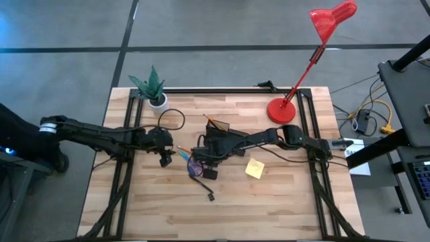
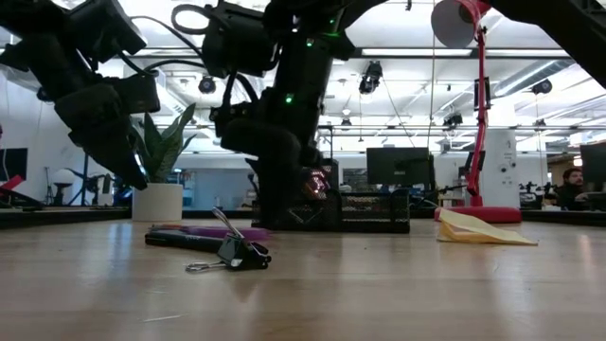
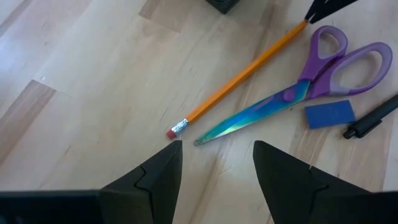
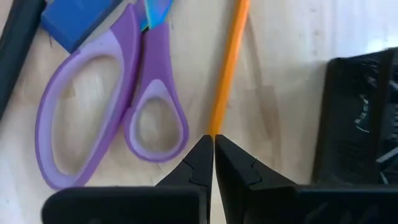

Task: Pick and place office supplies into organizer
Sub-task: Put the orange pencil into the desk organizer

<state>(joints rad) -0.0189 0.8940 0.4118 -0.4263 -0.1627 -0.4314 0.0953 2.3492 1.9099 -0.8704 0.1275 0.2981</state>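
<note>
Wooden table (image 1: 282, 202) hosting scattered supplies; right gripper (image 4: 213, 155) closed above orange pencil (image 4: 227, 74) end beside scissors (image 4: 112, 124); left gripper (image 3: 214, 168) hovering released; organizer (image 4: 360, 106) waiting, most items remaining.

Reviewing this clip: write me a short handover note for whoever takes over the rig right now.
Left gripper: open, hovering just off the eraser end of the orange pencil, holding nothing.
Right gripper: fingers nearly closed at the pencil's other end, beside the organizer; whether it actually grips the pencil is unclear.
On the table: purple-handled scissors, blue eraser and dark pen lie next to the pencil; yellow sticky-note pad and a black binder clip lie apart.
Done: another pencil is already in the organizer.
Left: all other items above still need to go into the organizer.
</note>
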